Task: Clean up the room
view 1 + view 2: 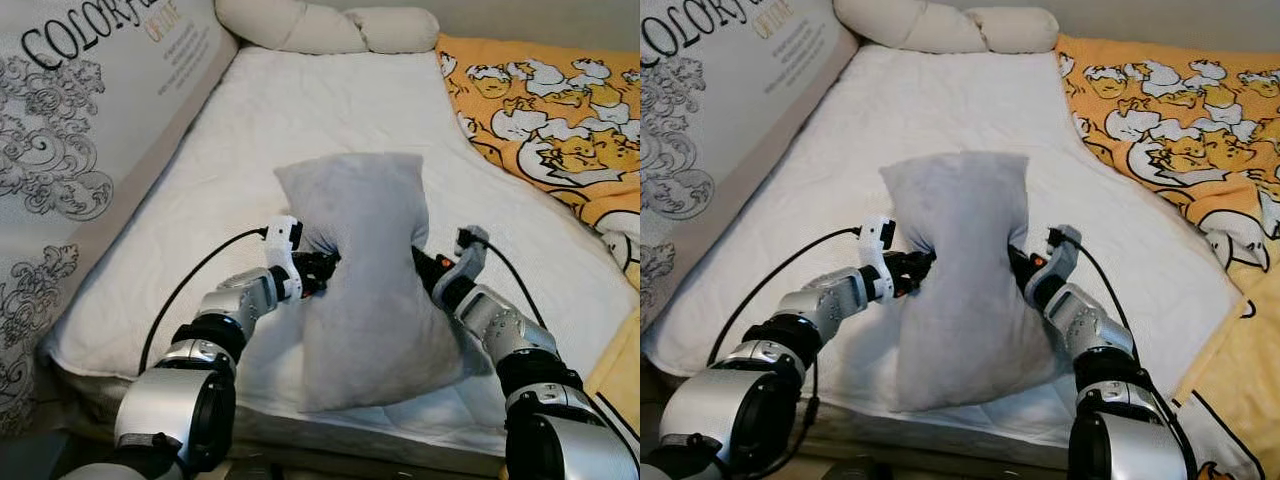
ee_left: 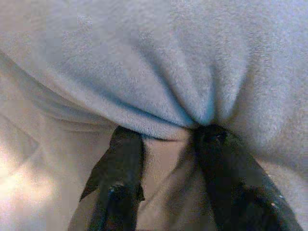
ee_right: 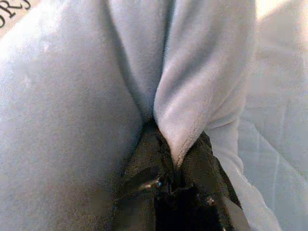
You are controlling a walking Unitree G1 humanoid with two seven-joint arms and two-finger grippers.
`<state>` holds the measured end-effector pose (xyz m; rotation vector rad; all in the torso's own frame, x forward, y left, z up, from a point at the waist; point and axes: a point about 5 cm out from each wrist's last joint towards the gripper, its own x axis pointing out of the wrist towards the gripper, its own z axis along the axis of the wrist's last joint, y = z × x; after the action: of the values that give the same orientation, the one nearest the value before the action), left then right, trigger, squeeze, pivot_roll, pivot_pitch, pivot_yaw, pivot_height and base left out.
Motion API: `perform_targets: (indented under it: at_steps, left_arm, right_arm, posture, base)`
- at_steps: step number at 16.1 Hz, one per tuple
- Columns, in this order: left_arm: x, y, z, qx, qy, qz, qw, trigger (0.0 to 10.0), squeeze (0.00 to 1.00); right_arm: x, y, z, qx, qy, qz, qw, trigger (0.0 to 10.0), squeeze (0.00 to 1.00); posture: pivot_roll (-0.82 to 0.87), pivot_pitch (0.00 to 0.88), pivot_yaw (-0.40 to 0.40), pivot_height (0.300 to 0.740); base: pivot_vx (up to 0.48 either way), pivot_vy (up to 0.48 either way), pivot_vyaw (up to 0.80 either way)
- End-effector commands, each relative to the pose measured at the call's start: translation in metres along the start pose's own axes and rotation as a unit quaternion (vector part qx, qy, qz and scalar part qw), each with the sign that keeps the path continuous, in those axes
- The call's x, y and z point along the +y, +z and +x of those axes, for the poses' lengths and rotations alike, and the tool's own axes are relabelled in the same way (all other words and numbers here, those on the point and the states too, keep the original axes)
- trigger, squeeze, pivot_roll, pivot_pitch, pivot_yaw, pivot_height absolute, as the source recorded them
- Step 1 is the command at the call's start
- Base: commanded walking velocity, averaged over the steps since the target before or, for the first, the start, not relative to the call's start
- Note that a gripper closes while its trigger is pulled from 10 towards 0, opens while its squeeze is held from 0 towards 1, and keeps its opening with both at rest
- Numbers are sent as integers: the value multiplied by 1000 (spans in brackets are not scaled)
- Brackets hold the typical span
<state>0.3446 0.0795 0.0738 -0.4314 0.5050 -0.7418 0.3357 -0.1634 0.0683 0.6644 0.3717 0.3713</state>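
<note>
Two grippers pinch one grey pillow [image 1: 365, 270]: the left gripper [image 1: 326, 266] presses into one side and the right gripper [image 1: 420, 262] clamps fabric at the other, holding it above the white mattress [image 1: 330, 110]. One yellow blanket [image 1: 545, 110] lies right; two cream pillows [image 1: 320, 25] at the head.

A soft grey pillow [image 1: 365, 270] stands upright over the white mattress [image 1: 300, 120], pinched in at both sides.
</note>
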Motion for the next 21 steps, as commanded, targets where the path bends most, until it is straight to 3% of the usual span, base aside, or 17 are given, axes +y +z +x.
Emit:
perform_targets:
  at_steps: [1, 3, 4, 5, 7, 10, 12, 15, 16, 17, 18, 21]
  left_arm:
    - [-23, 9, 15, -22, -51, 7, 998, 0, 0]
    - [-23, 19, 13, -50, -50, 22, 997, 0, 0]
    - [-21, 37, 7, -84, -42, 48, 994, 0, 0]
    - [-21, 37, 7, -84, -42, 48, 994, 0, 0]
    - [-19, 61, -2, -130, -13, 59, 990, 0, 0]
    - [-27, 65, -2, -135, -6, 103, 986, 0, 0]
    - [-36, 61, 0, -125, -23, 148, 981, 0, 0]
    - [-39, 59, -5, -113, 1, 189, 975, 0, 0]
    - [-36, 62, -9, -118, 35, 210, 970, 10000, 0]
    - [-34, 64, -13, -119, 47, 242, 962, 10000, 0]
    - [-32, 66, -17, -125, 60, 268, 953, 10000, 0]
    - [-28, 72, -21, -145, 95, 265, 949, 10000, 0]
  right_arm:
    - [22, 2, 10, -14, 39, -20, 999, 0, 0]
    - [23, 7, 10, -23, 35, -44, 998, 0, 0]
    - [24, 18, 7, -49, 18, -74, 996, 0, 0]
    - [24, 18, 7, -49, 18, -74, 996, 0, 0]
    - [30, 30, -2, -104, 5, -70, 992, 0, 0]
    - [43, 15, -10, -120, 10, -70, 990, 0, 0]
    - [46, 7, -12, -124, 4, -65, 990, 0, 0]
    - [44, 6, -15, -128, -31, -78, 988, 0, 0]
    - [43, 9, -19, -140, -64, -96, 983, 8118, 0]
    - [42, 10, -19, -144, -75, -95, 982, 10000, 0]
    - [43, 9, -20, -143, -79, -95, 982, 10000, 0]
    - [45, 4, -22, -136, -86, -106, 981, 10000, 0]
  posture:
    - [-20, 0, 12, 740]
    - [-19, 0, 12, 740]
    - [-12, 0, 10, 740]
    - [-12, 0, 10, 740]
    - [-12, 0, 15, 740]
    - [-24, 0, 35, 740]
    - [-20, 0, 43, 740]
    - [1, 0, 43, 740]
    - [-1, 0, 46, 740]
    - [-10, 0, 50, 740]
    - [-17, 0, 52, 740]
    - [-12, 0, 53, 740]
  base:
    - [0, 0, 0]
    - [0, 0, 0]
    - [0, 0, 0]
    - [0, 0, 0]
    - [0, 0, 0]
    - [0, 0, 0]
    - [0, 0, 0]
    - [0, 0, 0]
    - [0, 0, 0]
    - [0, 0, 0]
    - [0, 0, 0]
    - [0, 120, 0]
